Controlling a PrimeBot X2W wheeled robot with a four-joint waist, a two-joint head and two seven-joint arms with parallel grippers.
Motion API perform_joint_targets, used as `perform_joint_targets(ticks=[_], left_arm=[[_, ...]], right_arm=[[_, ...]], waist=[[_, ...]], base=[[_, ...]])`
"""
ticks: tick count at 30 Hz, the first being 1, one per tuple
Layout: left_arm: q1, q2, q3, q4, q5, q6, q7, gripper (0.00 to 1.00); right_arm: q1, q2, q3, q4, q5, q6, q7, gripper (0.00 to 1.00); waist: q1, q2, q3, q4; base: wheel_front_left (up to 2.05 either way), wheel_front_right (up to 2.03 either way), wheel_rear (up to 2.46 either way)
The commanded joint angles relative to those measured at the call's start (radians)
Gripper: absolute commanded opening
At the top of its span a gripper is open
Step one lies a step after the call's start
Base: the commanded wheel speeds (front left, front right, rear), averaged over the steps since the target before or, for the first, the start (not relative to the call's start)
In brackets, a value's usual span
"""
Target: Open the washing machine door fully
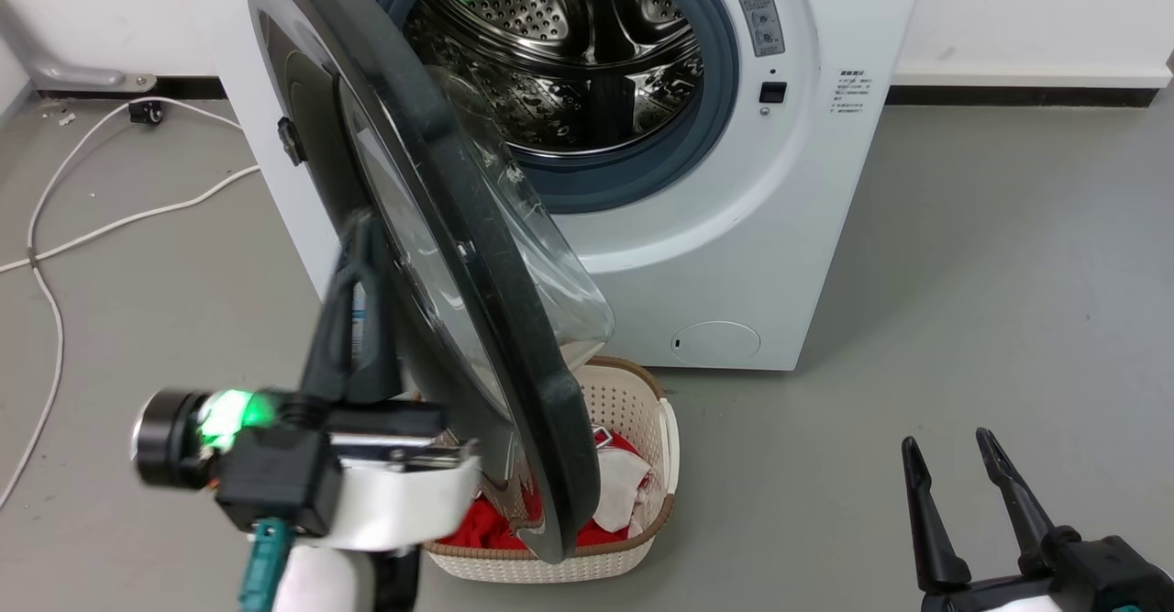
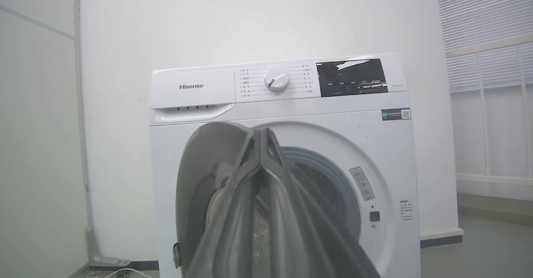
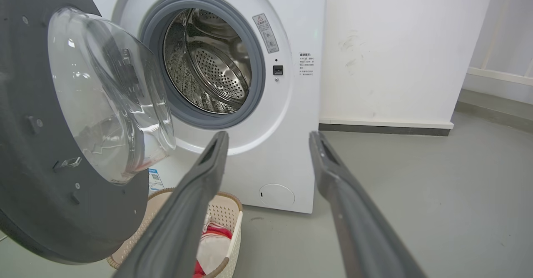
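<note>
Pointing up at about seven o'clock of the head view, the left claw (image 1: 363, 236) has its two dark fingers pressed together with nothing between them. They lie just beside the outer black face of the door (image 1: 459, 227); the blur hides whether they touch it. The door stands roughly half open, hinged on the washer's (image 1: 807, 227) nine o'clock side, its glass bowl (image 3: 104, 94) turned toward the steel drum (image 1: 569, 43). The right claw (image 1: 958, 461) is at five o'clock, fingers spread, well apart from the washer. Below the door's lower edge, at six o'clock, a cream basket (image 1: 642, 392) holds red and white laundry. A white cable (image 1: 55, 227) trails over the floor at nine o'clock.
</note>
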Motion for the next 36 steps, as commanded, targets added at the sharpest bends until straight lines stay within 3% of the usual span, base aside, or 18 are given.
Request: perform_joint_targets(ticks=[1, 11, 23, 31, 36], left_arm=[[-0.014, 0.001, -0.010, -0.012, 0.005, -0.006, -0.002, 0.00], [-0.128, -0.005, -0.278, -0.092, 0.020, -0.059, -0.002, 0.00], [-0.176, -0.006, -0.552, -0.058, -0.005, -0.060, -0.002, 0.00], [-0.139, -0.006, -0.661, 0.017, -0.035, -0.056, -0.002, 0.00], [-0.084, 0.003, -0.672, 0.102, -0.046, -0.053, -0.002, 0.00]], right_arm=[[-0.015, 0.003, 0.000, 0.000, 0.002, 0.000, -0.002, 1.00], [-0.017, 0.003, 0.002, -0.003, 0.011, 0.000, -0.002, 1.00], [-0.022, 0.003, 0.005, 0.002, 0.013, 0.000, -0.002, 1.00], [-0.021, 0.003, 0.006, 0.003, 0.011, 0.000, -0.002, 1.00], [-0.029, 0.003, 0.008, 0.005, 0.011, 0.000, -0.002, 1.00]], waist=[[0.0000, -0.0001, 0.001, -0.001], [0.0000, -0.0001, 0.012, -0.006], [0.0000, -0.0001, 0.023, -0.015], [0.0000, -0.0001, 0.025, -0.007], [0.0000, -0.0001, 0.040, 0.008]], base=[[0.00, 0.00, 0.00], [0.00, 0.00, 0.00], [0.00, 0.00, 0.00], [0.00, 0.00, 0.00], [0.00, 0.00, 0.00]])
